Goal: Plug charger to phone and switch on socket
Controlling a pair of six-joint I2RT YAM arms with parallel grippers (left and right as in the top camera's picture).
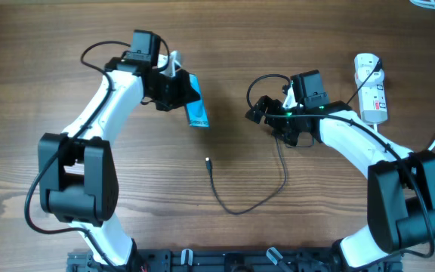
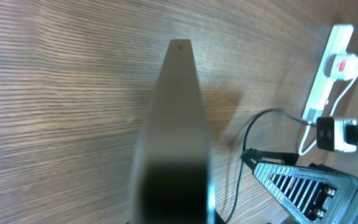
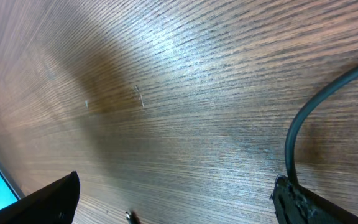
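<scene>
Phone (image 1: 197,111) sits pinched edge-on in the left gripper (image 1: 178,89), while the right gripper (image 1: 272,121) gapes wide over the table (image 1: 44,45), the charger (image 1: 236,210) beside one finger.

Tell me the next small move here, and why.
Probably swing the right hand over to the connector tip and lower onto it for a grasp. The left hand is shut on the phone, while the right hand is open and empty, and the tip lies loose on the table, apart from the phone.
</scene>
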